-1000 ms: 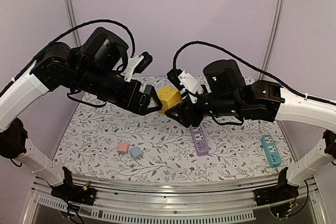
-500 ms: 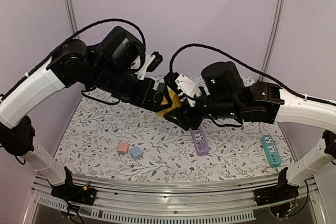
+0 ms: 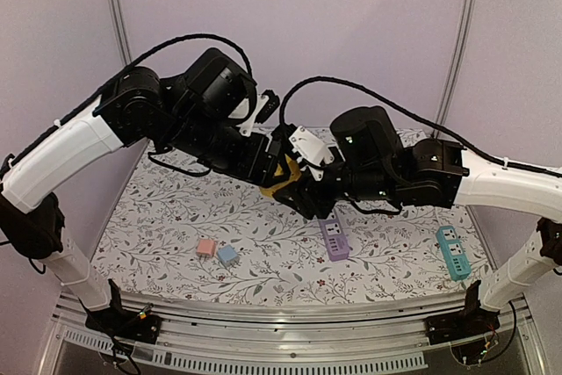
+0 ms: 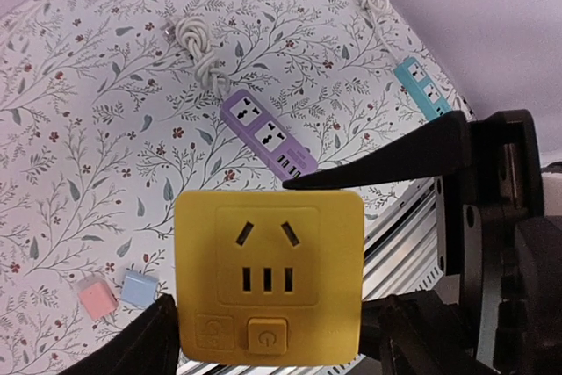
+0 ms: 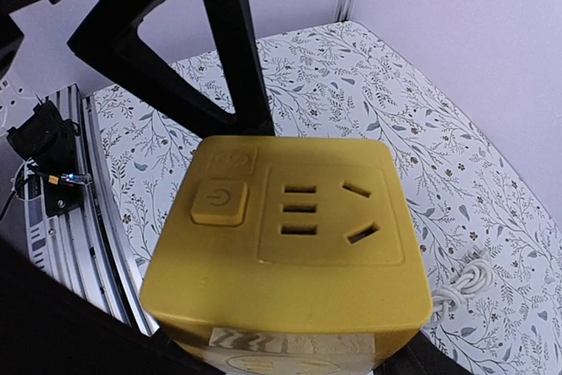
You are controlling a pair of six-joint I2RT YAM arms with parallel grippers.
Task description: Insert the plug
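Clamping the yellow socket cube [image 4: 268, 252] midair is right hand, with left hand [image 4: 277, 340] closing around it.

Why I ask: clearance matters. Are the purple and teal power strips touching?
Apart. Top external view shows tablecloth between the purple strip and the teal strip.

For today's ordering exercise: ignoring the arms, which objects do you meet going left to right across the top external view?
Pink block → blue block → yellow socket cube → purple power strip → teal power strip
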